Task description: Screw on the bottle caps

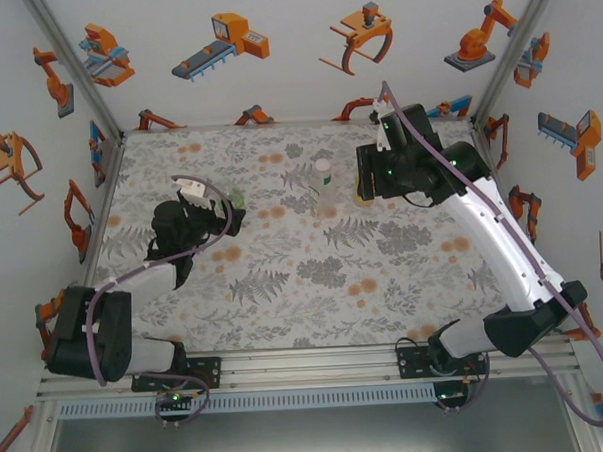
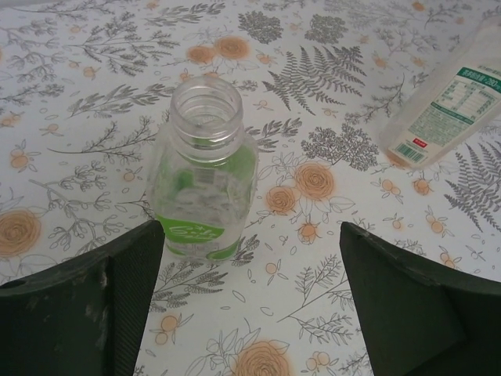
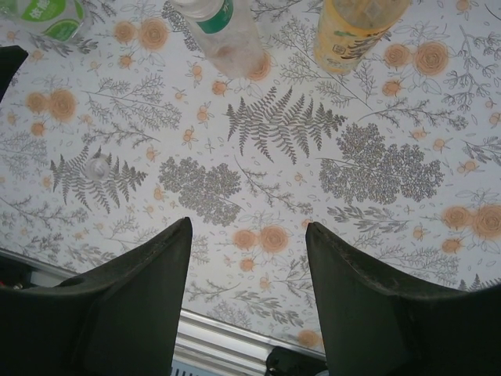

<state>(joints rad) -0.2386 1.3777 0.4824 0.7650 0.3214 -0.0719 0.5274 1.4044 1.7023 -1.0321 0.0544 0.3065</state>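
Note:
The squat green-tinted bottle stands upright with its neck uncapped, just ahead of my left gripper's left finger. That gripper is open with only tablecloth between its fingers; from above it sits at the left-middle beside this bottle. The clear bottle with the green-white label stands mid-table. My right gripper hangs open and empty high over the table, with the amber bottle and the clear bottle beyond it. A small pale round thing, perhaps a bottle cap, lies on a fern print.
The floral tablecloth covers the table, with a metal rail along the near edge. Printed walls enclose the left, back and right sides. The right arm reaches diagonally across the right half.

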